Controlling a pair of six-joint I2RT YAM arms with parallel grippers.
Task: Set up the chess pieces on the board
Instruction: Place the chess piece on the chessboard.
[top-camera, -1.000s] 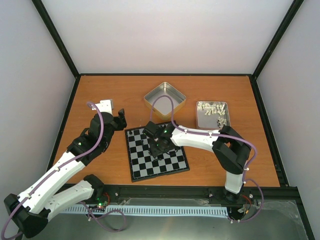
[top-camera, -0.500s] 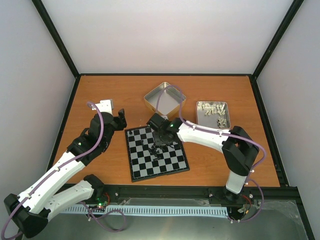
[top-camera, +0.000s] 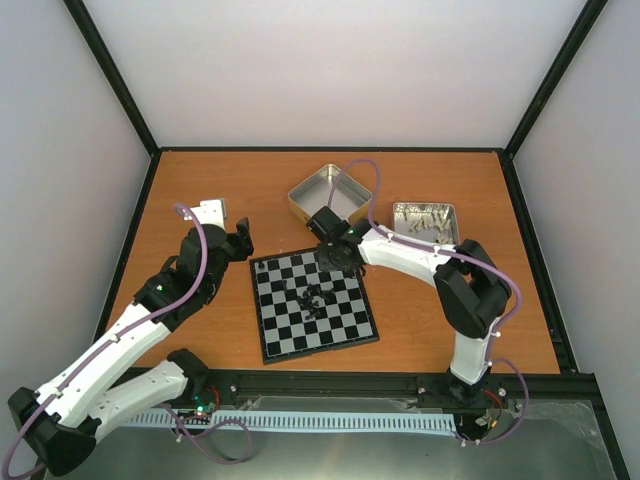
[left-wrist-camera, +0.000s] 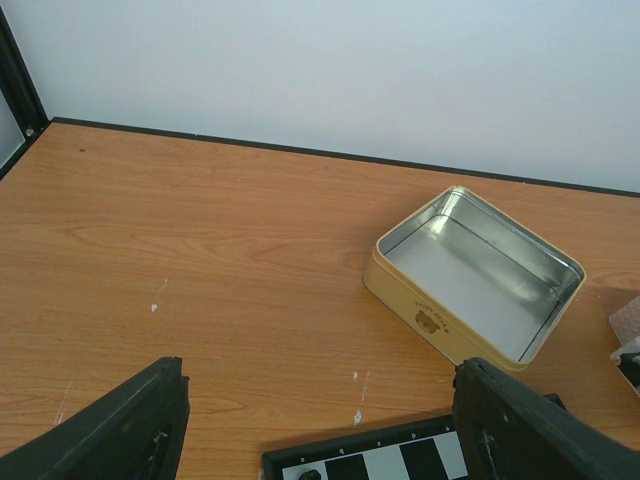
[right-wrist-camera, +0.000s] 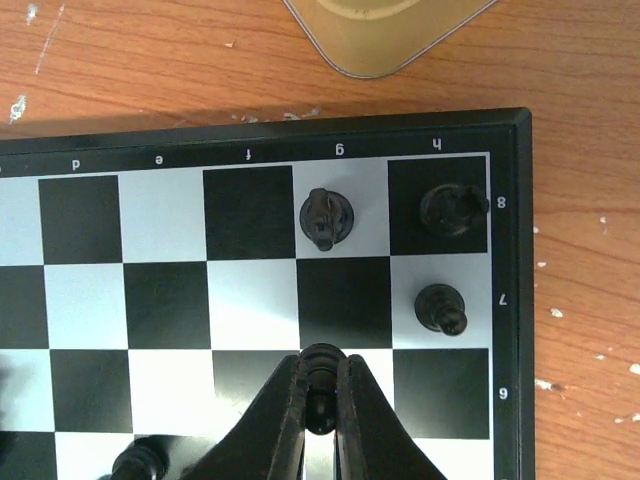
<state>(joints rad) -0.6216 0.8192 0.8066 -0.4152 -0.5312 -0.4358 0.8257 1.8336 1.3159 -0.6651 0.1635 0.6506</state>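
The chessboard (top-camera: 313, 306) lies in the middle of the table, and its far right corner fills the right wrist view (right-wrist-camera: 250, 210). My right gripper (top-camera: 338, 256) hovers over the board's far edge, shut on a small black chess piece (right-wrist-camera: 322, 385) above rows 6 and 7. Three black pieces stand near that corner: one on g8 (right-wrist-camera: 327, 217), one on h8 (right-wrist-camera: 452, 209), one on h7 (right-wrist-camera: 441, 308). More black pieces cluster mid-board (top-camera: 312, 296). My left gripper (top-camera: 238, 240) is open and empty left of the board's far left corner (left-wrist-camera: 340, 461).
An empty yellow-sided tin (top-camera: 330, 197) stands just behind the board, also in the left wrist view (left-wrist-camera: 475, 275). A second metal tin (top-camera: 424, 228) with pale pieces stands at the right. A lone black piece (top-camera: 260, 268) stands on the board's far left corner.
My right gripper has moved from mid-board toward the far right corner with a black piece in it. The left arm has not moved.
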